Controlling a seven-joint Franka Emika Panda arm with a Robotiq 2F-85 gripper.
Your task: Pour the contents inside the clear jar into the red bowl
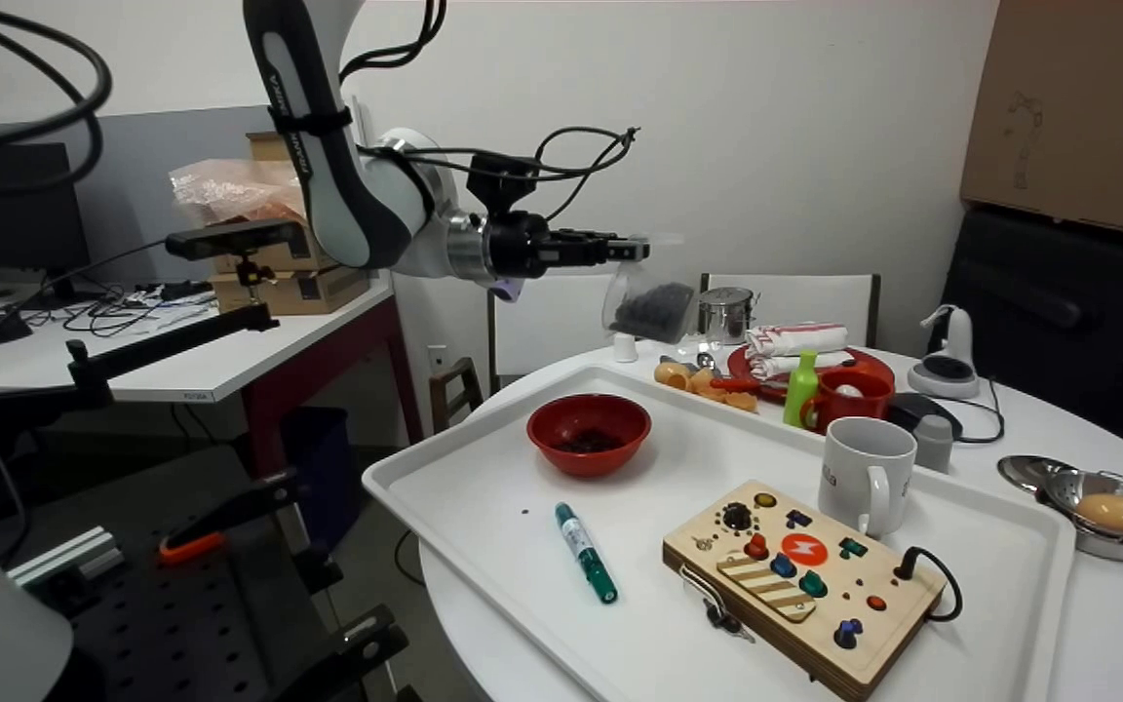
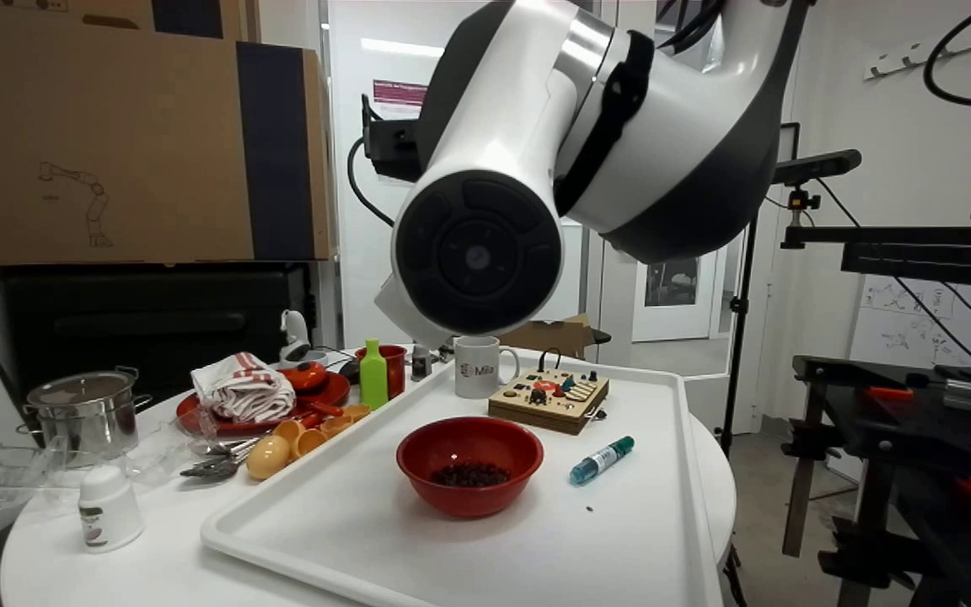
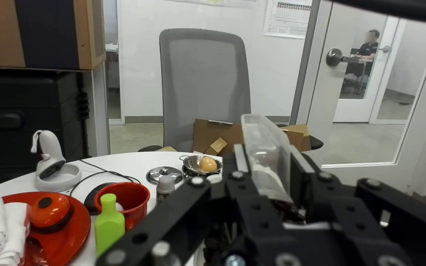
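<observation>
White and round, the table [image 2: 169,556] carries a broad white tray [image 1: 484,526]. Beyond it, in both exterior views, a brown cardboard box [image 2: 169,160] bears a line drawing [image 2: 93,187] of a robot arm. The arm [image 1: 352,210] comes in from above, and in an exterior view FRANKA can be read along its dark side. On the tray sits a wooden switch box [image 1: 844,597], with a lightning bolt on its red disc [image 1: 804,549]. The red bowl [image 2: 470,501] stands upright on the tray, dark bits [image 2: 470,475] lying in its bottom. The tool [image 1: 632,251] is narrowed on the clear jar [image 1: 628,291], its fingers [image 3: 241,158] on either side of the see-through wall. The jar hangs tilted in the air, apart from the bowl, dark contents [image 1: 657,312] gathered low inside. Just beside the switch box, the white mug [image 2: 477,381] reads "Mila". A white bottle [image 2: 108,516] on the table has a label too small to read, as does the green-capped marker [image 1: 585,553] on the tray. Near the marker lies a dark speck [image 1: 525,511].
</observation>
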